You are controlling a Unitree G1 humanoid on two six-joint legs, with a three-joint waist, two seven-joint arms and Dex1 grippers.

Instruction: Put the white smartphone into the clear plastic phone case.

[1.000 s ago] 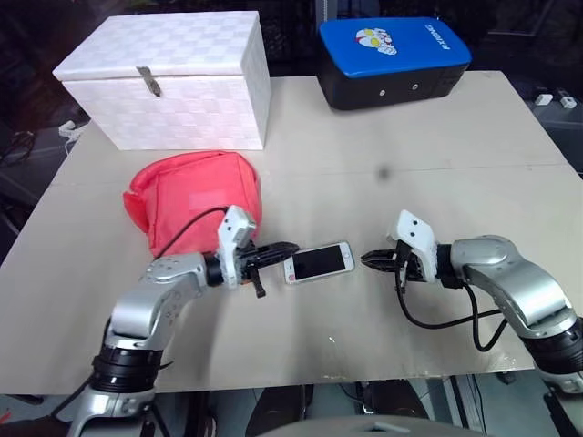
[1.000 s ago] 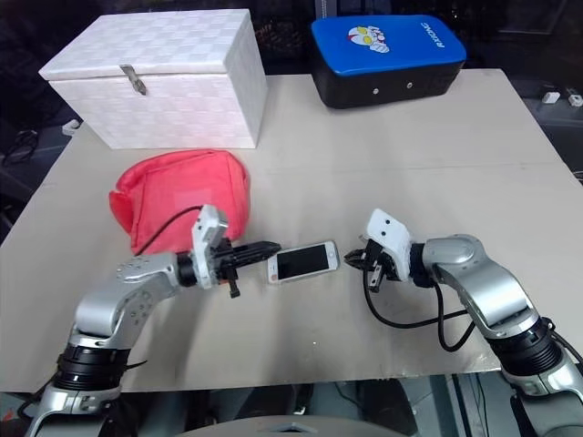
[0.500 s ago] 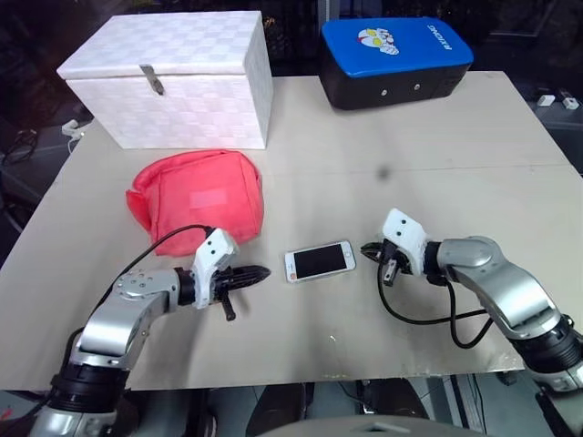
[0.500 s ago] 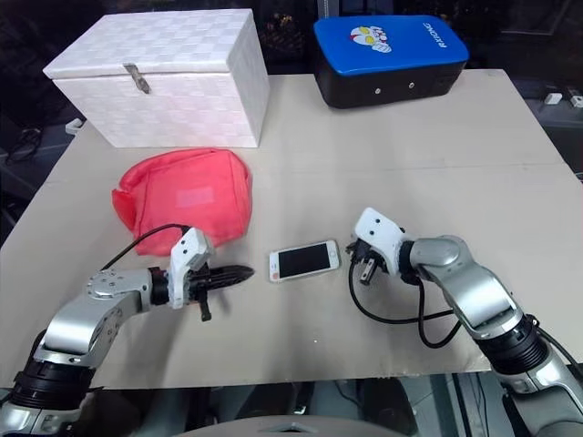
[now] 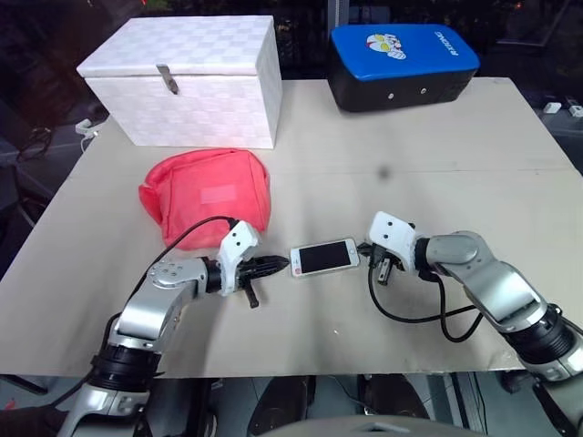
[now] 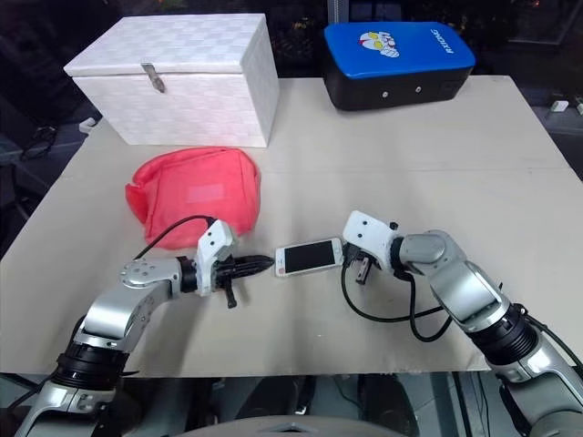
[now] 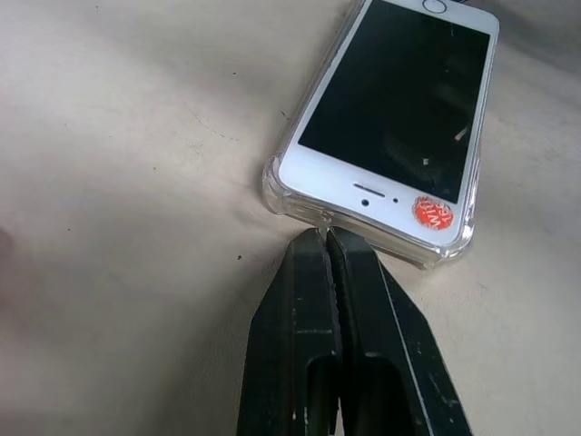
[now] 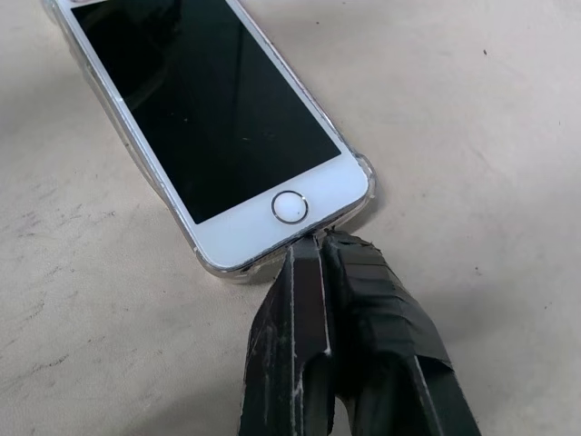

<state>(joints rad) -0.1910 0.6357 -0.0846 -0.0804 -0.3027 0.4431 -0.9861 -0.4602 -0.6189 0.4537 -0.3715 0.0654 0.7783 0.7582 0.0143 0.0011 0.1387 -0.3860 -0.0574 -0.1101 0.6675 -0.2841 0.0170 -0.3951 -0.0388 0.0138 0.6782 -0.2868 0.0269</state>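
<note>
Near the front middle of the surface point(image 5: 510, 146), in the left eye view, the white smartphone point(image 5: 324, 258) lies flat, screen up, its long axis running from 9 to 3 o'clock. The left hand point(image 5: 281, 265) points at its 9 o'clock end and the right hand point(image 5: 366, 251) at its 3 o'clock end, so the phone sits between the two, each about equally close. Towards 12 o'clock stand a white box point(image 5: 182, 80), its lid down, a red pouch point(image 5: 211, 188) and a blue case point(image 5: 401, 53), both shut; what they hold cannot be told.

From the right eye view the layout is the same, phone bracketed end to end by both hands.

Looking along the left wrist view, the fingers point(image 7: 309, 300) are pressed together, holding nothing, tips touching the end of the clear plastic phone case point(image 7: 277, 195), whose rim wraps the phone's earpiece end. The phone appears to be seated inside the shell.

Seen in the right wrist view, the fingers point(image 8: 304, 291) are likewise together and empty, tips against the case rim at the home-button end. Judging by this, what remains is pressing the two ends inward to seat the phone fully.
</note>
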